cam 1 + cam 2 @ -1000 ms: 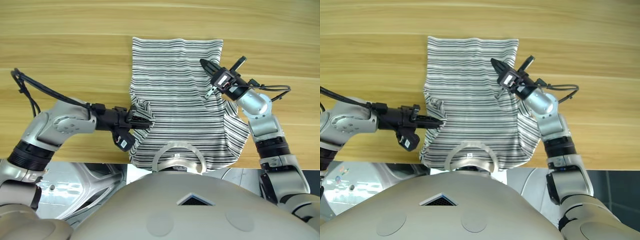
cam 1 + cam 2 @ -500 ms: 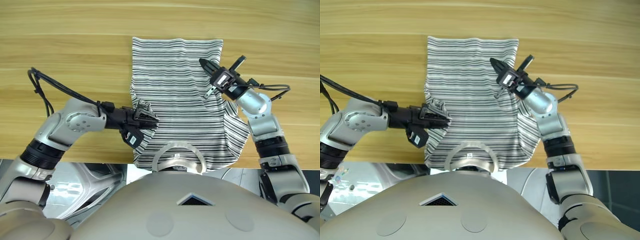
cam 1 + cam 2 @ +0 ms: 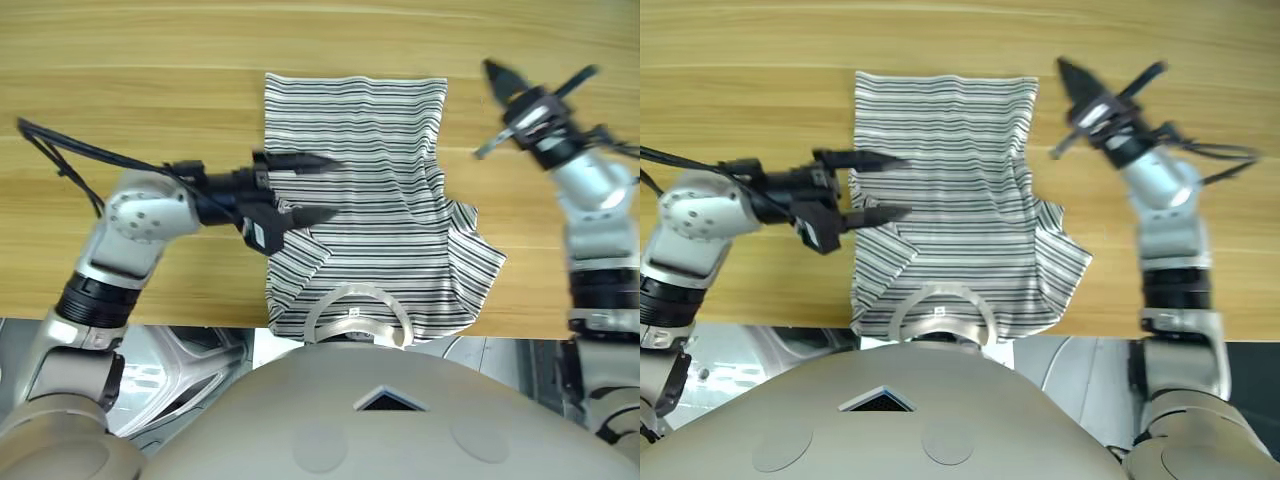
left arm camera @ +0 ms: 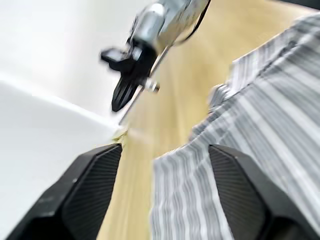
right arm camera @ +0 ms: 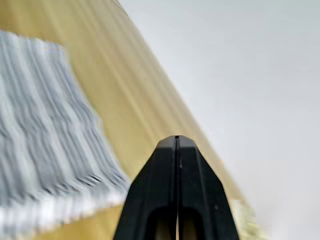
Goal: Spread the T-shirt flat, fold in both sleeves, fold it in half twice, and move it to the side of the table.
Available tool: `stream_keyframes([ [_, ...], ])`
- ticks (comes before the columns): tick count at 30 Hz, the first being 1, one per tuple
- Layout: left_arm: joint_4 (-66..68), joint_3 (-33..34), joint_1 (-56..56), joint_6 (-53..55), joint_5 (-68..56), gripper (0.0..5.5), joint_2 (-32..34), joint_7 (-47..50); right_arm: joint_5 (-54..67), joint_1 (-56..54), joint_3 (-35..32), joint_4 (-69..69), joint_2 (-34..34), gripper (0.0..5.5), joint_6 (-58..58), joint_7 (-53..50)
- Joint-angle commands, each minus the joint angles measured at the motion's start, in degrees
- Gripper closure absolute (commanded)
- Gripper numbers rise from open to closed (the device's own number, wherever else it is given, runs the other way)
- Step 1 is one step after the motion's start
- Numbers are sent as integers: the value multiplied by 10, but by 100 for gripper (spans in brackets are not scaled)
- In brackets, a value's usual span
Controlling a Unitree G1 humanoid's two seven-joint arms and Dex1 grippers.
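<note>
Light wooden tabletop (image 3: 120, 80), grey-and-white striped cloth T-shirt (image 3: 360, 130) lying lengthwise away from the robot, collar nearest. Left gripper (image 3: 318, 186) spread wide, empty, over its left side; right gripper (image 3: 497, 75) pressed together, off past the right edge. Loose right sleeve (image 3: 478, 255) nearer that arm, probably next.

Silver-grey arm shells (image 3: 140, 215) are joined by black ribbed collars (image 3: 88, 297) and tipped with black, tapered, sharply pointed fingers (image 3: 300, 160).
</note>
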Motion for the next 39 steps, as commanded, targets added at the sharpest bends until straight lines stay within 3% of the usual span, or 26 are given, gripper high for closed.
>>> stream_keyframes([
  [1,28,63,10,-8,2,165,32,14,-23,95,-132,-54,-157,550,0,73],
  [3,35,85,22,-10,-3,134,45,14,-41,215,-225,-104,-193,550,-11,142],
  [5,38,103,39,-10,-11,96,57,9,-54,318,-274,-146,-203,550,-25,206],
  [10,52,111,54,-21,-10,25,69,-1,-67,447,-273,-183,-189,473,-55,271],
  [12,64,108,51,-28,-10,10,72,-6,-57,468,-244,-213,-182,440,-50,285],
  [16,72,114,50,-32,-8,10,72,-5,-106,425,-126,-212,-173,367,-47,276],
  [24,60,106,73,-37,-10,10,73,-9,-181,379,25,-156,-150,363,-47,245],
  [34,53,104,86,-39,-3,10,69,-6,-165,373,50,-161,-174,363,-36,228],
  [39,51,105,89,-44,2,10,68,-2,-165,376,51,-158,-184,453,-39,223],
])
